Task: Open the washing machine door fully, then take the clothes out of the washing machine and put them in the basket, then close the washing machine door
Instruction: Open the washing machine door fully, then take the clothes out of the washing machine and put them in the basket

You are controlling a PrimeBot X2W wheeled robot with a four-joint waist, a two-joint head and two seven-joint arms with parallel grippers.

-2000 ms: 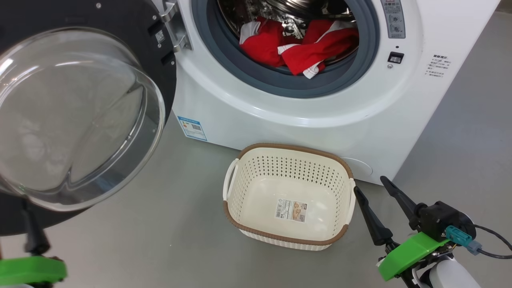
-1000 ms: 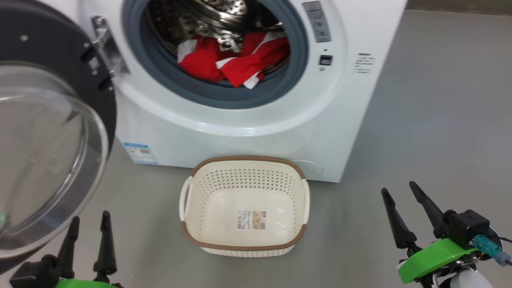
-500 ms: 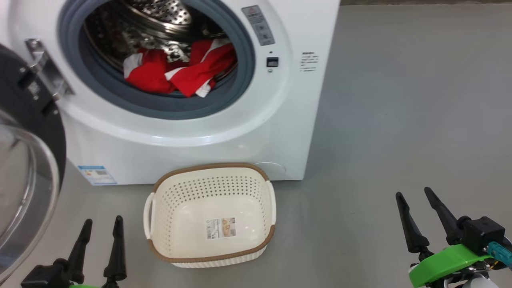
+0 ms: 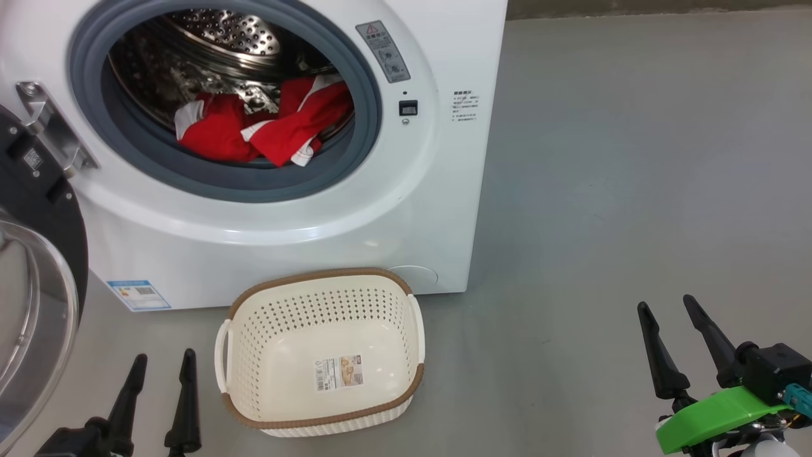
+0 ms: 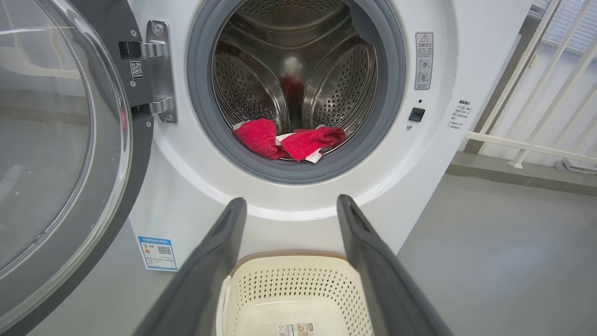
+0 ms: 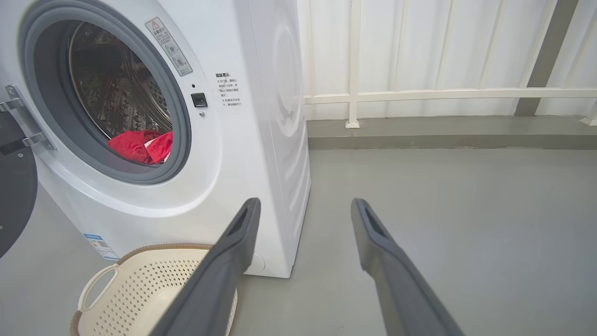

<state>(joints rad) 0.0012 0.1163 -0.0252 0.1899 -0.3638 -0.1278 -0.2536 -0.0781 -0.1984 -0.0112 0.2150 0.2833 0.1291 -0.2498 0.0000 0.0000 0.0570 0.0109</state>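
The white washing machine [image 4: 406,209] stands with its door [image 4: 38,304] swung wide to the left, the glass bowl [image 5: 51,140] facing out. Red clothes [image 4: 260,130] with white trim lie at the front of the steel drum [image 5: 289,140] [image 6: 140,145]. On the floor before the machine sits the cream basket [image 4: 320,416] [image 5: 294,284] [image 6: 135,280], nothing inside but its label. My left gripper [image 4: 163,360] is open at the lower left, beside the basket. My right gripper [image 4: 666,303] is open at the lower right, well away from the machine. Nothing is between either pair of fingers.
Grey floor [image 4: 634,158] stretches to the right of the machine. A white railing [image 6: 443,93] and a low grey kerb [image 6: 447,140] run behind it. The open door takes up the space at the far left.
The head camera has swung right, so machine, door and basket slide left in view. Both grippers keep open and empty; the left one has dropped from by the door to beside the basket.
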